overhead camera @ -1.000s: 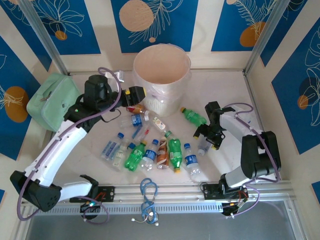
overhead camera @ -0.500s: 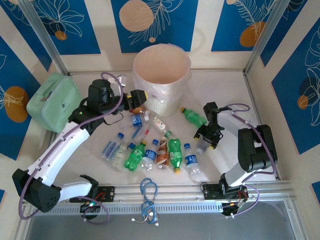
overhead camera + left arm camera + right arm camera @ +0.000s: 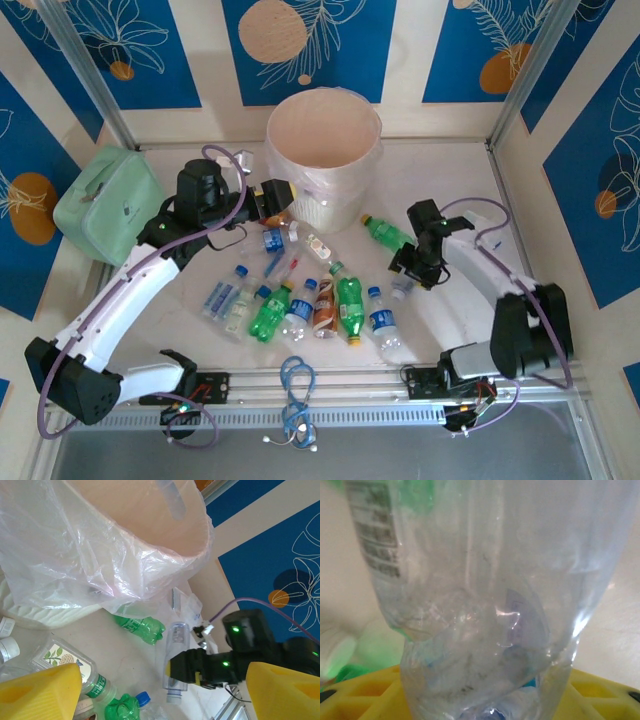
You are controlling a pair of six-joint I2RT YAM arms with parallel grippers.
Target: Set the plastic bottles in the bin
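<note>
No brand name is legible anywhere. From above, the right claw (image 3: pixel 412 274) sits right of centre, clenched on a clear bottle (image 3: pixel 403 290); whether the bottle rests on the tabletop (image 3: pixel 455 180) I cannot tell. The right wrist view adds what the overhead misses: a strip of grey print at upper left, too blurred to read, with green above it. It also shows the bottle's crumpled waist pinched between yellow pads (image 3: pixel 365 690). The left wrist view shows a bottle with a flower-printed label (image 3: pixel 55 656) at lower left. The left claw (image 3: pixel 280 198) hangs released beside the bin (image 3: pixel 335 205), upper centre. The other bottles (image 3: pixel 300 300) lie scattered at centre, with blue, green and brown labels.
</note>
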